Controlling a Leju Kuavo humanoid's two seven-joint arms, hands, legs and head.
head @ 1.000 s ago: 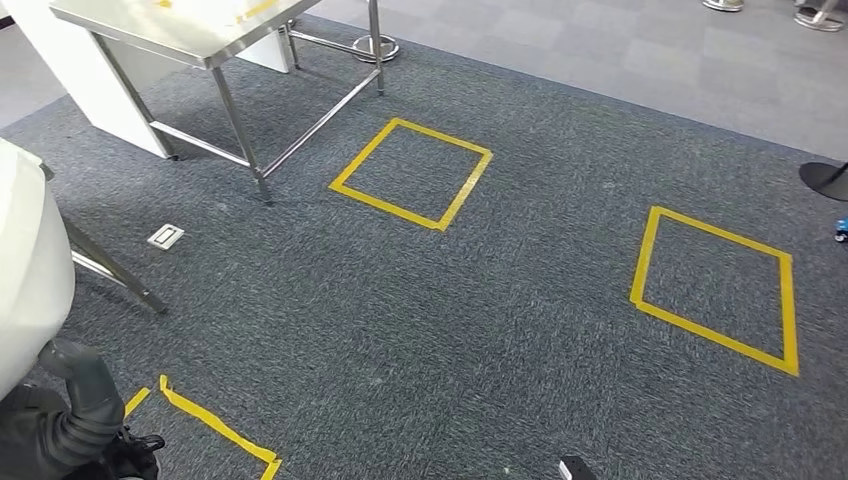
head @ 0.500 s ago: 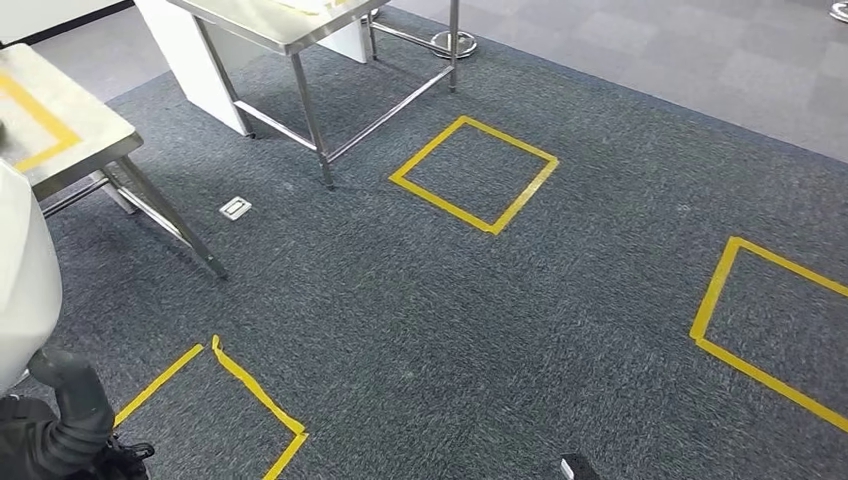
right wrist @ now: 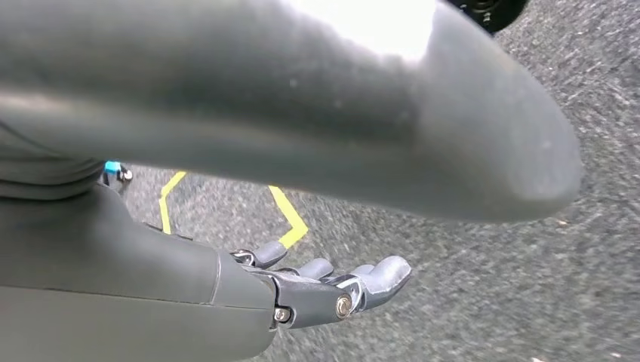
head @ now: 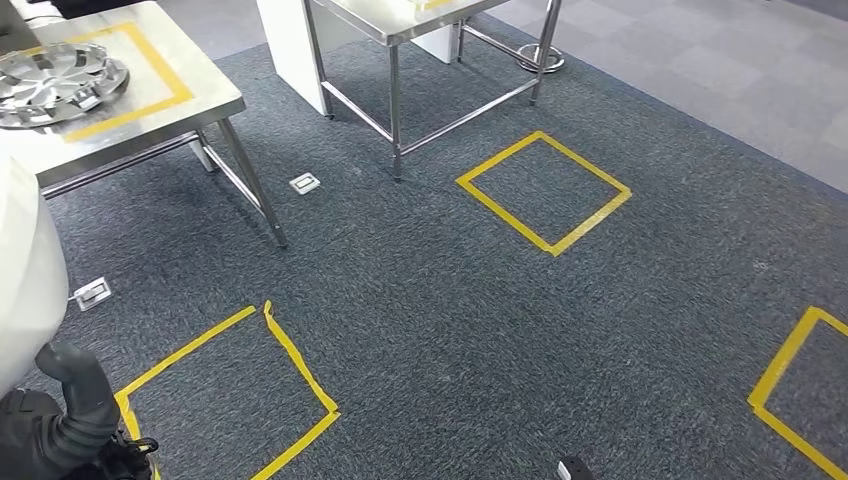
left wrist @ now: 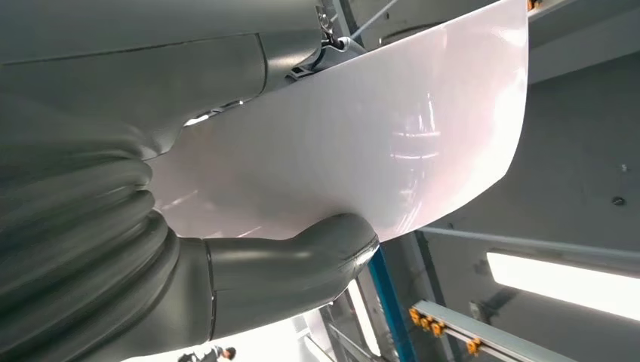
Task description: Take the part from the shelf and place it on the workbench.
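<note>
A large white smooth part (head: 25, 270) fills the left edge of the head view, and my left hand (head: 70, 420) holds it from below. In the left wrist view the thumb (left wrist: 302, 260) presses against the part's glossy white surface (left wrist: 362, 151). A steel workbench (head: 205, 90) marked with a yellow tape rectangle stands at the upper left, and a round metal disc (head: 55, 80) lies on it. My right hand (right wrist: 332, 290) hangs over the carpet with its fingers apart and nothing in them.
A second steel table (head: 400, 25) and a white cabinet (head: 290, 50) stand beyond the workbench. Yellow tape squares (head: 545, 190) (head: 230, 400) mark the grey carpet, with another at the right edge (head: 800, 390). Two floor sockets (head: 305, 183) (head: 92, 293) sit near the workbench legs.
The whole view has swung, so the floor marks and tables shifted right and the workbench with the metal disc came into view at the upper left. My left hand keeps holding the white part.
</note>
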